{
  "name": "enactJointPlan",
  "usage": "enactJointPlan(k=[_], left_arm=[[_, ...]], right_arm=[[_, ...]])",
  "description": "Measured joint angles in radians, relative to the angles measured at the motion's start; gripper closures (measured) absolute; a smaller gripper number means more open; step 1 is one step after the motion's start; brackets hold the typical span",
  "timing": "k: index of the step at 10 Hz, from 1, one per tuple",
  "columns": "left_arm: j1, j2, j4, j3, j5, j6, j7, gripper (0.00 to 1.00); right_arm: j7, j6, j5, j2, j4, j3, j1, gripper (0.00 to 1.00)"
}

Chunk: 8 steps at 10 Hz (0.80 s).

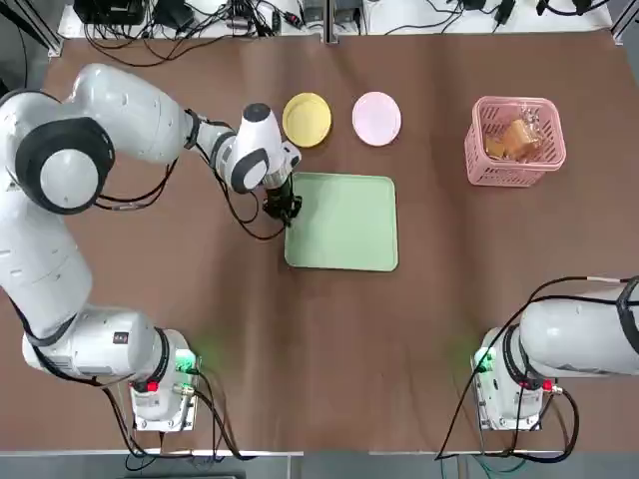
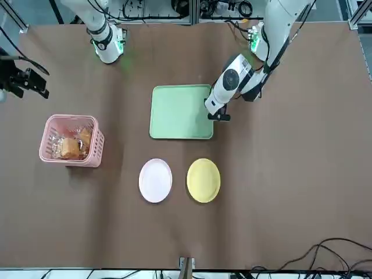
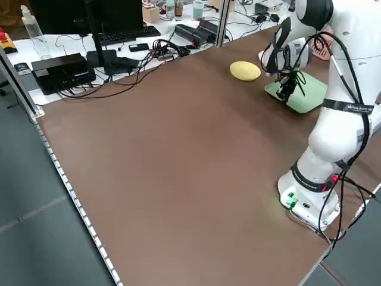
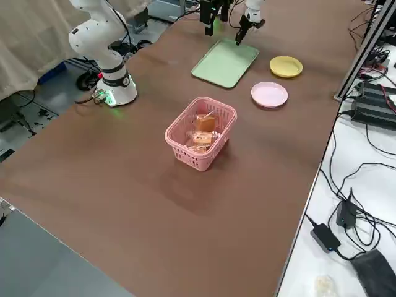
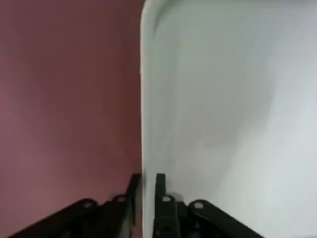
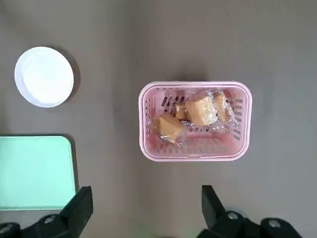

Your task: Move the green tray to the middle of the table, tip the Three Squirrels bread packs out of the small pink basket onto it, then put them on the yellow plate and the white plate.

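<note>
The green tray (image 1: 344,222) lies flat near the middle of the table (image 1: 200,299). My left gripper (image 1: 284,208) is at the tray's left edge, slightly open and letting go of its rim; in the left wrist view its fingertips (image 5: 159,181) straddle the rim. The small pink basket (image 1: 514,168) stands upright at the far right and holds the Three Squirrels bread packs (image 1: 511,140). The yellow plate (image 1: 307,119) and the white plate (image 1: 376,118) sit side by side behind the tray. My right gripper (image 6: 146,198) hangs open, high above the table near the basket (image 6: 193,148), holding nothing.
Both arm bases stand at the table's near edge. Cables and electronics (image 1: 200,20) lie beyond the far edge. Bare tabletop stretches between the tray and the basket.
</note>
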Motion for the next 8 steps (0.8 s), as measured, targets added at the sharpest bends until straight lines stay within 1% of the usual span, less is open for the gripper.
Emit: enactJointPlan(k=[1, 2, 3, 4, 5, 6, 7, 8], left_arm=[[0.012, 0.004, 0.02, 0.006, 0.0, -0.023, 0.0, 0.6], [0.021, 0.003, 0.07, 0.018, 0.0, -0.097, 0.0, 0.44], [0.031, -0.005, 0.153, 0.046, 0.0, -0.212, 0.0, 0.31], [0.062, -0.018, 0.252, 0.077, 0.0, -0.338, 0.014, 0.15], [0.125, -0.035, 0.347, 0.089, 0.001, -0.443, 0.054, 0.02], [0.193, -0.053, 0.429, 0.091, 0.001, -0.527, 0.111, 0.0], [0.243, -0.073, 0.494, 0.092, 0.002, -0.591, 0.173, 0.0], [0.279, -0.094, 0.539, 0.093, 0.002, -0.635, 0.232, 0.0]], right_arm=[[0.0, 0.0, 0.0, 0.0, 0.0, 0.0, 0.0, 0.03], [0.0, 0.0, 0.0, 0.0, 0.0, 0.0, 0.0, 0.03], [0.0, 0.0, 0.0, 0.0, 0.0, 0.0, 0.0, 0.03], [0.0, 0.0, 0.0, 0.0, 0.0, 0.0, 0.0, 0.03], [0.0, 0.0, 0.0, 0.0, 0.0, -0.001, 0.0, 0.03], [0.0, 0.0, 0.0, 0.0, 0.0, -0.001, 0.0, 0.03], [0.0, 0.001, 0.0, 0.0, 0.0, -0.001, 0.0, 0.03], [0.0, 0.004, 0.0, 0.0, 0.0, -0.001, 0.0, 0.04]])
